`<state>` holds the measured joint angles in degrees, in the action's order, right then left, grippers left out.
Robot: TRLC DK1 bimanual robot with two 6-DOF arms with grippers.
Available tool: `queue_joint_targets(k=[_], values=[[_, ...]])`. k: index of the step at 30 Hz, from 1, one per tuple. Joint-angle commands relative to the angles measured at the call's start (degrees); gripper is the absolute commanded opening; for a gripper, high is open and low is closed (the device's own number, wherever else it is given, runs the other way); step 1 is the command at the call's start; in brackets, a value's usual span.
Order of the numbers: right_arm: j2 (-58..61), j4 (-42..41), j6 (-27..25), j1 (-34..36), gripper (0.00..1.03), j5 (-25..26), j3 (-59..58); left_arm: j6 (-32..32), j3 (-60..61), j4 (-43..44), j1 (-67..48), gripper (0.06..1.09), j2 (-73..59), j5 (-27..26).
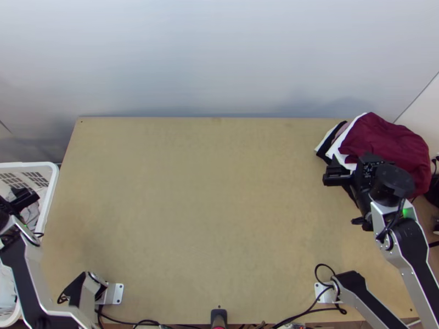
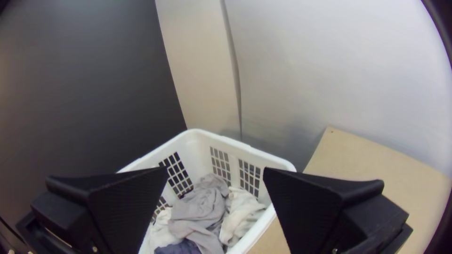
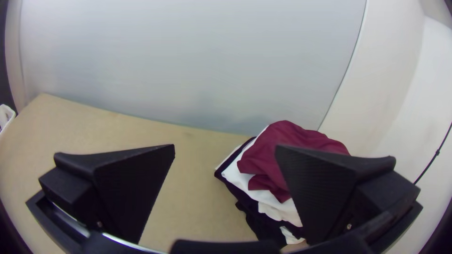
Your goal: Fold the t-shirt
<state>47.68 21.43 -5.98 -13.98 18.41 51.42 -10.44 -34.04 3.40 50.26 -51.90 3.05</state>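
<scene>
— What is the tabletop (image 1: 208, 192) backed by?

— By a pale wall (image 1: 219, 60). The left arm (image 1: 19, 274) is held out past the left edge, over a white basket (image 2: 245, 149); the right arm (image 1: 411, 241) is held near the right edge. A pile of clothes (image 1: 395, 142) is stacked at the far right corner.

— And the t-shirt?

— It cannot be singled out: clothes are heaped loosely in the basket and layered in the pile. The picking of a shirt appears to be the step in hand, with the folding not yet begun.

— What is called for next?

— Probably the left gripper (image 2: 215, 171) should be lowered into the basket, one shirt pinched and lifted clear, then spread on the tabletop. Both it and the right gripper (image 3: 226, 150) are held with fingers wide apart, nothing between them.

— How many of each can be counted?

— One tabletop, two arms, one basket, one pile, two grippers. In the basket, at least four pieces are made out: grey (image 2: 197, 204), cream (image 2: 240, 214), white (image 2: 160, 230), dark blue (image 2: 181, 247). The pile is topped by one maroon cloth (image 3: 301, 136); the layers beneath cannot be counted surely.
</scene>
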Motion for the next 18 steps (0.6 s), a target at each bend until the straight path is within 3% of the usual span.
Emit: queue_joint_targets(k=[1,4,6,9,14,16,18], values=[[2.1,-0.8,0.1,1.0,0.99,3.7,0.0,-0.5,-4.8,-5.2,8.4,1.03,-11.5,-9.2],[3.1,-0.9,-0.7,0.9,0.99,5.6,0.2,-5.6,-14.4,-21.0,10.9,1.03,-22.8,-18.5],[3.5,-2.4,-1.8,0.5,0.99,9.4,-0.1,-8.7,-21.2,-29.2,12.0,1.03,-30.3,-20.2],[3.4,-5.3,-3.5,0.8,0.99,13.4,0.1,-9.6,-24.0,-25.9,14.3,1.03,-33.9,-21.5],[3.4,-6.2,-4.3,1.0,0.98,13.9,0.2,-9.2,-29.5,-25.2,15.6,1.03,-38.6,-20.5],[3.4,-5.8,-4.5,0.5,0.96,13.9,-0.4,-12.7,-30.6,-22.7,16.8,1.03,-40.1,-20.2],[3.3,-5.4,-5.4,0.1,0.96,13.8,-1.0,-18.0,-30.6,-19.2,16.8,1.04,-41.1,-16.5]])
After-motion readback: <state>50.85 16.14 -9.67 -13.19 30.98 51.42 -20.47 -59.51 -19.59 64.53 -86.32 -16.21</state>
